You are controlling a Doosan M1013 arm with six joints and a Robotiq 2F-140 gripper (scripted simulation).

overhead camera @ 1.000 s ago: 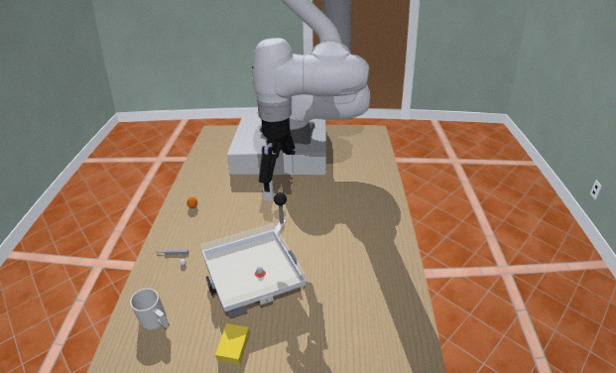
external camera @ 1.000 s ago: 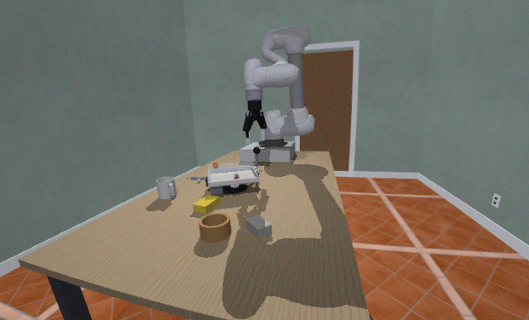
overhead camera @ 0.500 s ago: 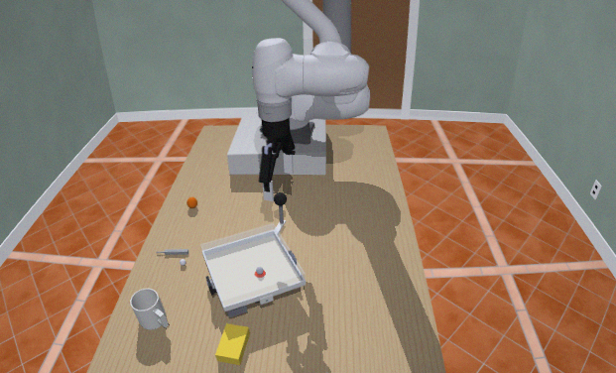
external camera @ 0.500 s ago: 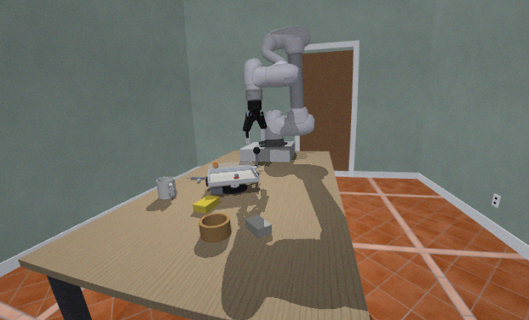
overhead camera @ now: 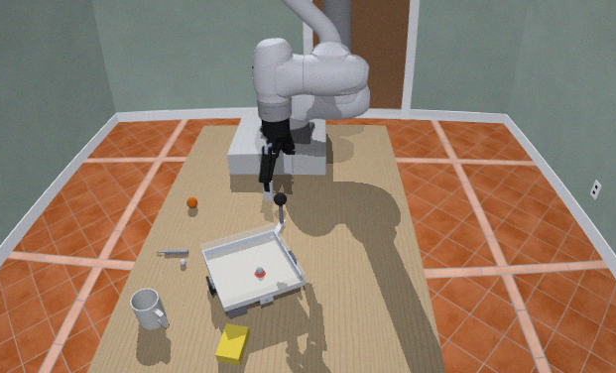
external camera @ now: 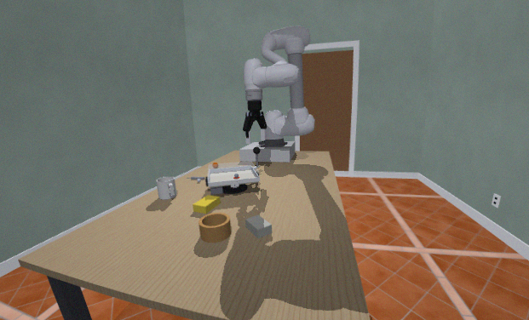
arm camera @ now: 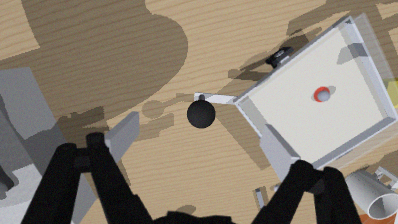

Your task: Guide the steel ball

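Top: plate (overhead camera: 234, 278) mid-desk (overhead camera: 363, 278), steel ball (overhead camera: 260, 271) on its red spot (overhead camera: 260, 275); mug (overhead camera: 146, 309), yellow block (overhead camera: 232, 343), orange ball (overhead camera: 191, 202) around plate. Exterior: adds wooden ring (external camera: 215, 226), grey block (external camera: 258, 225) in front of plate. Wrist: pincer (arm camera: 200, 150) spread wide, holding nothing, above black knob (arm camera: 201, 114) beside plate.

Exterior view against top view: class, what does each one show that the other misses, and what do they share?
Only the exterior view shows the brown ring and the grey block at the near end of the table. Only the top view shows the small white ball clearly beside the grey tool. Both show the plate with the steel ball on the red spot, the mug, the yellow block and the open, empty pincer.
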